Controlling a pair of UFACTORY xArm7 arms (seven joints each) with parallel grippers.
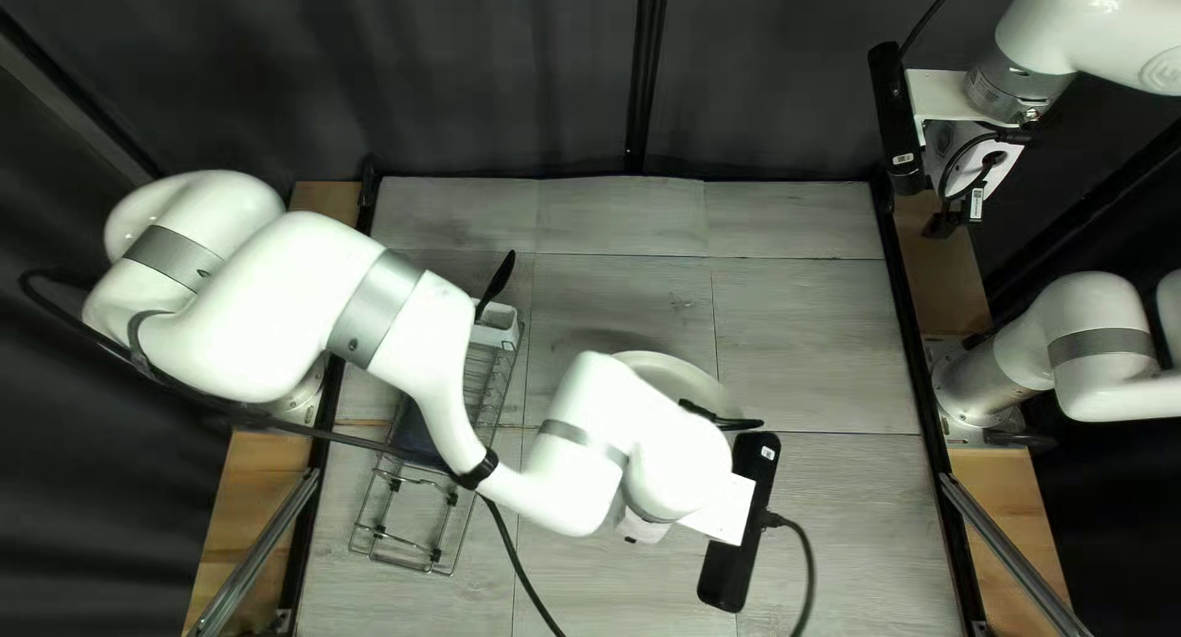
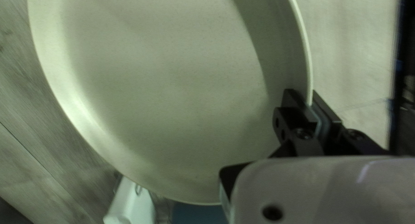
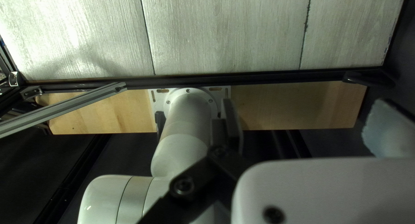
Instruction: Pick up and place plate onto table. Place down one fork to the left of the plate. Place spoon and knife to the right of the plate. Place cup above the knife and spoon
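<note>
In the top left view my left gripper [image 1: 723, 421] is at the near rim of the pale plate [image 1: 674, 376], which my left arm partly covers. From the left wrist, the gripper [image 2: 314, 104] is shut on the rim of the plate [image 2: 181, 85], one finger inside and one outside. My right gripper [image 1: 960, 215] hangs past the table's right edge; in its wrist view this gripper [image 3: 308, 126] stands open with nothing between its fingers. A black utensil [image 1: 497, 280] stands in a white holder [image 1: 496, 326]; its kind is unclear. No cup shows.
A wire rack [image 1: 416, 520] stands at the left of the table, with a dark blue item [image 1: 415, 435] inside, partly under my left arm. The holder [image 2: 129, 204] shows just beyond the plate's rim. A black cable [image 1: 514, 563] from my left arm crosses the near part of the table.
</note>
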